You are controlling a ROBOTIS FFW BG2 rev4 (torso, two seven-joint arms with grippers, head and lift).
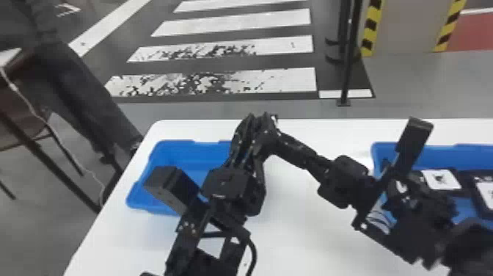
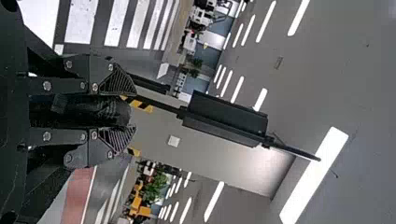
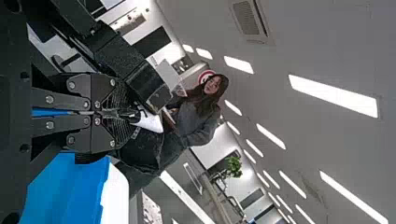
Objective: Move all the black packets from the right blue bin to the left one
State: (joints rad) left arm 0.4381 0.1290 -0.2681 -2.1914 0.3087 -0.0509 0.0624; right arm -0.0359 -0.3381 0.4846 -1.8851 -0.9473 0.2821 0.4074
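Note:
My left gripper (image 1: 253, 126) is over the right part of the left blue bin (image 1: 176, 142). From the right, my right gripper (image 1: 280, 138) meets it close to its fingertips. Between the fingers of the left gripper (image 2: 132, 110), in the left wrist view, a wrinkled black packet (image 2: 88, 112) fills the gap. The right gripper (image 3: 125, 113) is shut on the edge of the black packet (image 3: 142, 150), whose white part shows past its tips. Black packets with white labels (image 1: 441, 179) lie in the right blue bin (image 1: 433, 146), partly behind my right arm.
Both bins stand on a white table (image 1: 311, 235), with its far edge beyond them. The crossed arms cover part of the table between the bins. A thin black post (image 1: 346, 69) stands on the floor behind the table.

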